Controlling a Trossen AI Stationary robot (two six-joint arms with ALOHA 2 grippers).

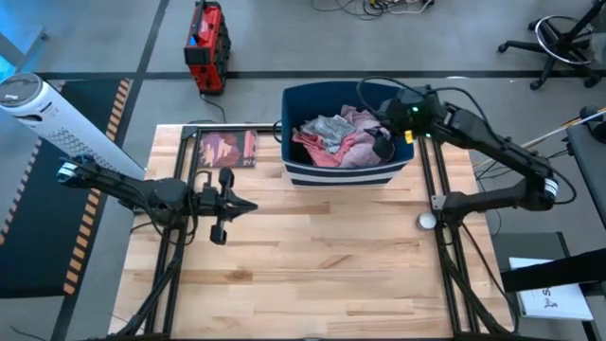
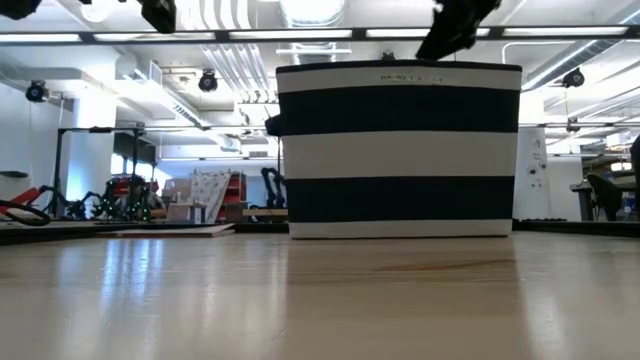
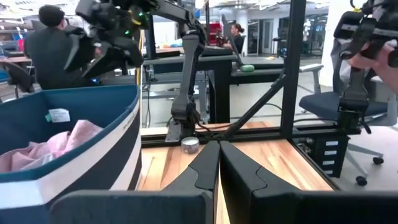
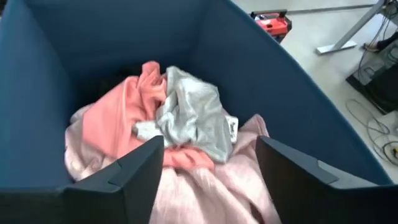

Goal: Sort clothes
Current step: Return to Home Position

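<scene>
A dark blue basket (image 1: 346, 133) with white stripes (image 2: 400, 150) stands at the table's far middle. The clothes lie heaped in it: a coral-pink piece (image 4: 118, 118), a grey piece (image 4: 193, 118) on top, a pale pink piece (image 4: 211, 186) and something dark at the left side (image 4: 115, 81). My right gripper (image 4: 208, 168) is open and empty, hovering over the basket's right part (image 1: 383, 142) and pointing down at the heap. My left gripper (image 1: 248, 206) is shut and empty above the bare table, left of the middle; it also shows in the left wrist view (image 3: 217, 162).
A flat dark-red booklet (image 1: 227, 149) lies on the table left of the basket. A small silver round thing (image 1: 426, 221) sits by the right arm's base. Bare wood spreads over the table's near half. People sit in the room beyond (image 3: 46, 43).
</scene>
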